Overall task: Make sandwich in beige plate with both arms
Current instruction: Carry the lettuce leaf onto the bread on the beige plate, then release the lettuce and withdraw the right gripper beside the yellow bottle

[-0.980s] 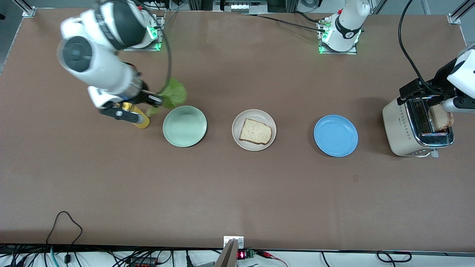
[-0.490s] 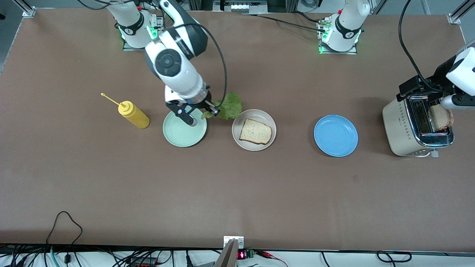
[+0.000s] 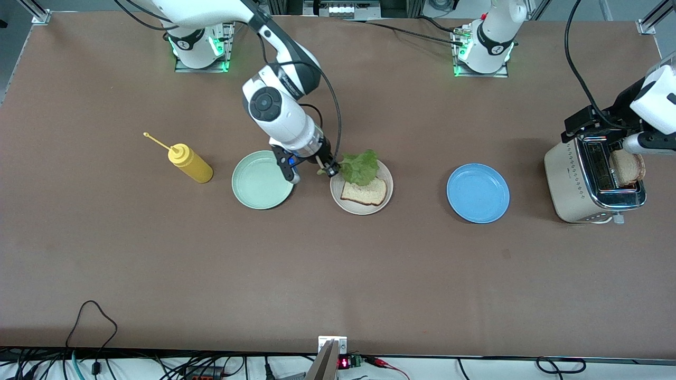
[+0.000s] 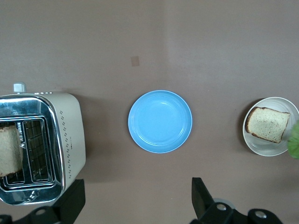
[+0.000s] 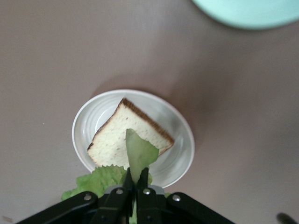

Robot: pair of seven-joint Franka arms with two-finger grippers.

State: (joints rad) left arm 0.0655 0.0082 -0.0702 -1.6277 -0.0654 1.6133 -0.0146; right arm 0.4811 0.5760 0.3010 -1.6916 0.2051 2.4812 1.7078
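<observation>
On the beige plate (image 3: 338, 196) (image 5: 184, 140) lies one slice of toasted bread (image 3: 364, 193) (image 5: 128, 135). Over the edge of that plate nearest the mint plate, my right gripper (image 3: 330, 170) (image 5: 137, 179) is shut on the stem of a ruffled green lettuce leaf (image 3: 362, 165) (image 5: 138, 154). The leaf hangs over the bread. A second slice (image 3: 627, 168) (image 4: 9, 150) stands in a slot of the toaster (image 3: 578, 184) (image 4: 67, 140). My left gripper (image 4: 135, 204) is open and holds nothing, over bare table beside the toaster.
A mint green plate (image 3: 262, 179) (image 5: 247, 11) and a yellow squeeze bottle (image 3: 191, 163) lie toward the right arm's end. A blue plate (image 3: 478, 192) (image 4: 160, 121) lies between the beige plate and the toaster. Cables run along the table's front edge.
My right arm has swung from over the yellow bottle, past the mint plate, to the beige plate, carrying the lettuce. The left arm has barely moved.
</observation>
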